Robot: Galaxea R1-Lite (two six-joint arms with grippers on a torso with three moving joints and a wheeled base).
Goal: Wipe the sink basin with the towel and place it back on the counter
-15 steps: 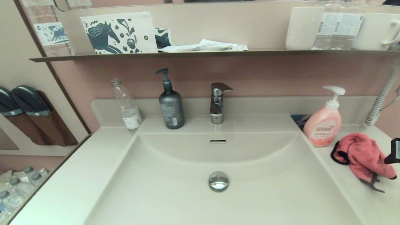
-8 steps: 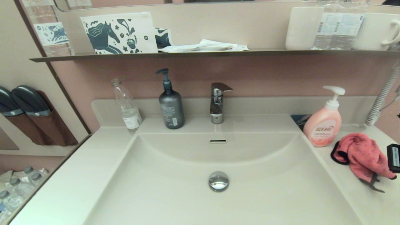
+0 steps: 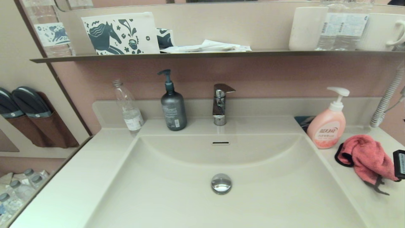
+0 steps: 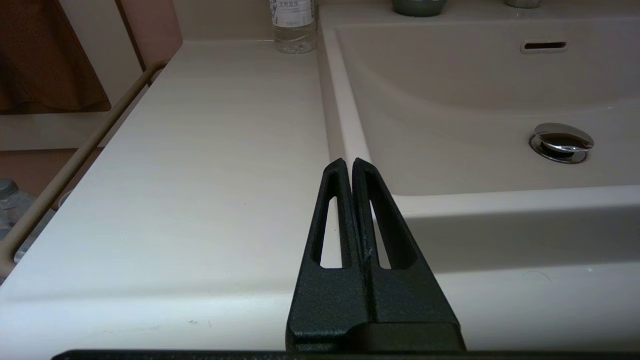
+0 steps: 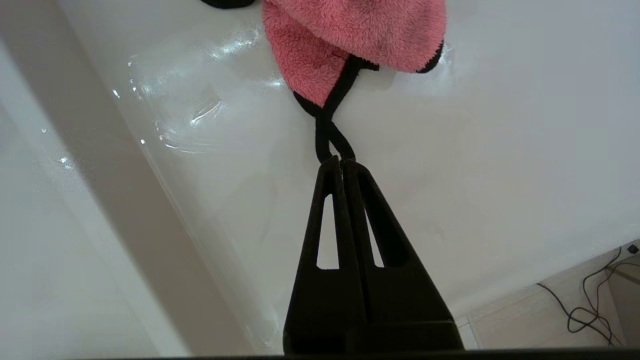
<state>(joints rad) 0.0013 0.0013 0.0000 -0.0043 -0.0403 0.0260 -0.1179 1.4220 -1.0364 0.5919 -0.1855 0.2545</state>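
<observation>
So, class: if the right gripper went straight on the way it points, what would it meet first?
Probably the towel: the right gripper, shut, points at its black edging loop on the counter. How high it hovers is unclear.

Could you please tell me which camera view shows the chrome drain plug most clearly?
The head view: the drain plug sits whole and centred in the sink basin. The left wrist view shows it side-on, off to one side. The right wrist view misses it.

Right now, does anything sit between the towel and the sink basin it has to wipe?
Nothing visible does. The towel lies on the counter beside the sink basin, with bare counter between; the pink soap bottle stands behind that path.
</observation>
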